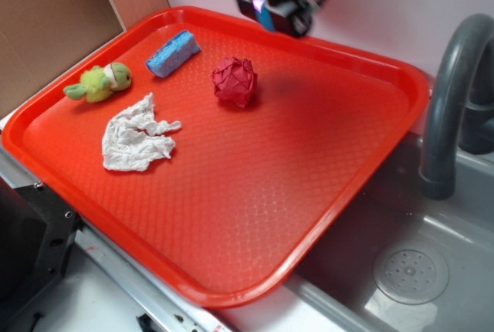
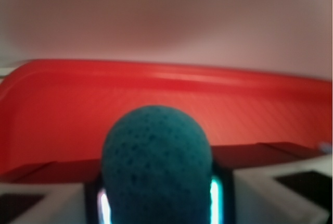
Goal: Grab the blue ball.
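Note:
In the wrist view the teal-blue knitted blue ball (image 2: 156, 166) fills the space between my jaws, pressed from both sides by the glowing pads (image 2: 103, 203). My gripper (image 2: 157, 203) is shut on it. In the exterior view the gripper (image 1: 270, 4) hangs blurred above the far rim of the red tray (image 1: 231, 216), lifted off its surface, with a sliver of blue ball (image 1: 265, 15) showing between the fingers.
On the tray lie a red faceted paper ball (image 1: 235, 81), a light-blue sponge (image 1: 173, 53), a green plush toy (image 1: 100, 83) and a crumpled white cloth (image 1: 137, 135). A grey faucet (image 1: 448, 93) and sink (image 1: 409, 270) stand at the right. A pale wall rises behind.

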Robot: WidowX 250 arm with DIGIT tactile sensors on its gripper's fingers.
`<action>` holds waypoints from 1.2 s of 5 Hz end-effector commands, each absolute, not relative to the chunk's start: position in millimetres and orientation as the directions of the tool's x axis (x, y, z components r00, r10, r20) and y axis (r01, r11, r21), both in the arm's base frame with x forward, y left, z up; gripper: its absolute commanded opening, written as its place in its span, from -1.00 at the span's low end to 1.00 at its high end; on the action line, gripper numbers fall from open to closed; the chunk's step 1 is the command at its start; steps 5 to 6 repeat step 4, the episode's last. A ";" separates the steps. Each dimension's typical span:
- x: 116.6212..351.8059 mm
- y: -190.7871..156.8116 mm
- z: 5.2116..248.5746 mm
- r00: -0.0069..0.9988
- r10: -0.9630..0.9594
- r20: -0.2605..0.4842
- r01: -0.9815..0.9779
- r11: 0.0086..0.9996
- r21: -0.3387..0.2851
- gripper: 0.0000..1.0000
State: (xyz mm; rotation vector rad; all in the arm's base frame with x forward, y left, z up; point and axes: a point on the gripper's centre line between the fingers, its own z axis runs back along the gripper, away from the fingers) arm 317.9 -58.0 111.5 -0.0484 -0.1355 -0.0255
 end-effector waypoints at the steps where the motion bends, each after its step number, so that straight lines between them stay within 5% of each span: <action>1: 253.1 -46.7 182.4 0.974 0.073 0.216 -0.050 0.992 -0.112 -1.00; 3: 217.9 -42.9 180.1 0.981 0.087 0.173 -0.077 0.995 -0.064 -1.00; 6: 219.4 -40.3 172.6 0.984 0.097 0.148 -0.089 0.994 -0.061 -1.00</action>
